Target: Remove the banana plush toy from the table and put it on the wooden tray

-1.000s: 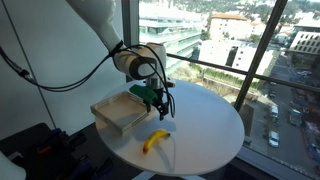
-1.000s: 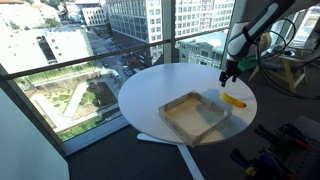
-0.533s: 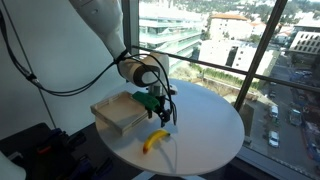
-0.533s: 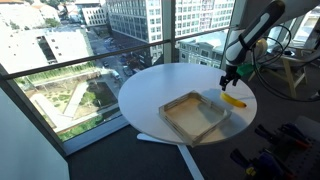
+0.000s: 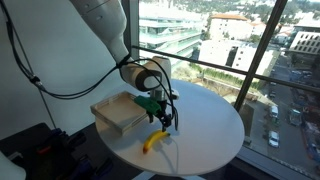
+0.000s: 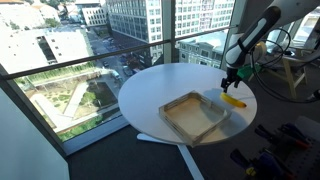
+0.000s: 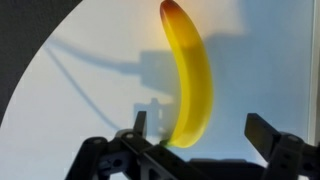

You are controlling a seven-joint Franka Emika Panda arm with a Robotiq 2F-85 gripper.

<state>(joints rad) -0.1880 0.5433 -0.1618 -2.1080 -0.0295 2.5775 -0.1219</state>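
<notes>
The banana plush toy (image 5: 154, 142) lies on the white round table (image 5: 210, 125) near its edge; it also shows in an exterior view (image 6: 234, 100) and in the wrist view (image 7: 190, 75), yellow with a darker tip. My gripper (image 5: 165, 122) hangs just above the banana, open and empty. In the wrist view the gripper (image 7: 203, 128) straddles the banana's near end, one finger on each side, not touching. The wooden tray (image 5: 122, 111) sits on the table beside the banana, and shows empty in an exterior view (image 6: 197, 116).
Tall windows and a railing stand behind the table (image 6: 160, 85). Cables hang from the arm, and dark gear (image 5: 45, 145) is beside the table. A wooden frame (image 6: 292, 70) stands behind the arm.
My gripper has come down and moved toward the banana. The banana and the tray have not moved.
</notes>
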